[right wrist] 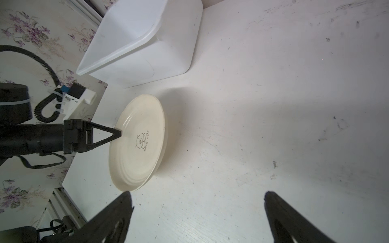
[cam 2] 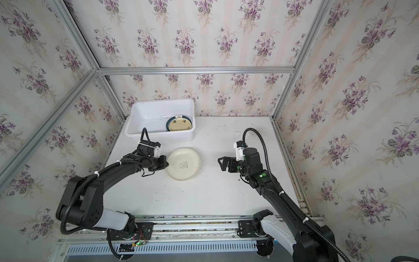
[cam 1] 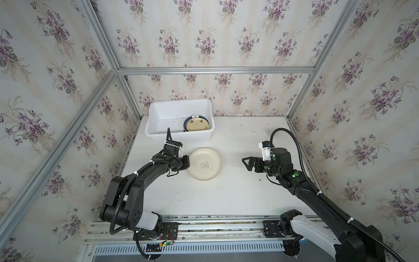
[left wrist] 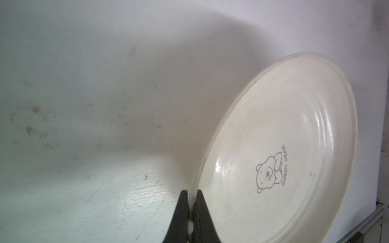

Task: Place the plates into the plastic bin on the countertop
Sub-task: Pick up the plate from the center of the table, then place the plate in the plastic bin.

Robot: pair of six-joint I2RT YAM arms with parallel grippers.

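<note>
- Left gripper [left wrist: 191, 192] is clamped narrow on the cream plate [cam 1: 205, 163] at its 9 o'clock rim.
- Plate is held tilted just above mid countertop [cam 1: 226, 192]; plastic bin [cam 1: 179, 135] is near its 12 o'clock edge.
- Bin's 3 o'clock end holds green-rimmed plates [cam 1: 196, 124]; its 9 o'clock end is open floor.
- Right gripper [cam 1: 246, 162] is spread wide at the plate's 3 o'clock, well apart from it.
</note>
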